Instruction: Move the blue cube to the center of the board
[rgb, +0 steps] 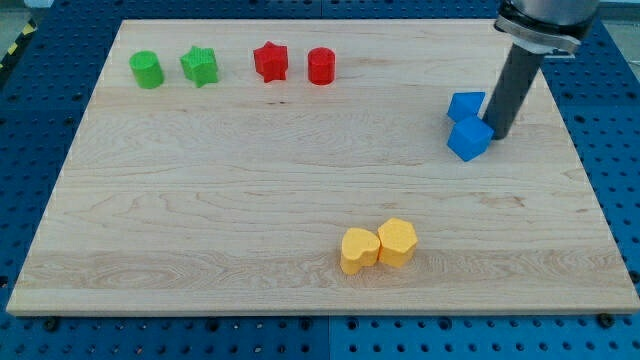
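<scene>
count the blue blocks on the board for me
2, both near the view's right edge: one blue block behind, the blue cube touching it in front. My tip is just right of them.

upper rod (540, 25) cut off at the view's top, rear blue block (464, 104) partly hidden, its shape unclear

Near 11 o'clock, green cylinder (146, 69) beside green star (200, 66); toward 12, red star (270, 61) beside red cylinder (321, 66); toward 5, touching yellow heart (358, 250) and yellow hexagon (397, 241); at 2, second blue block (464, 104).
</scene>
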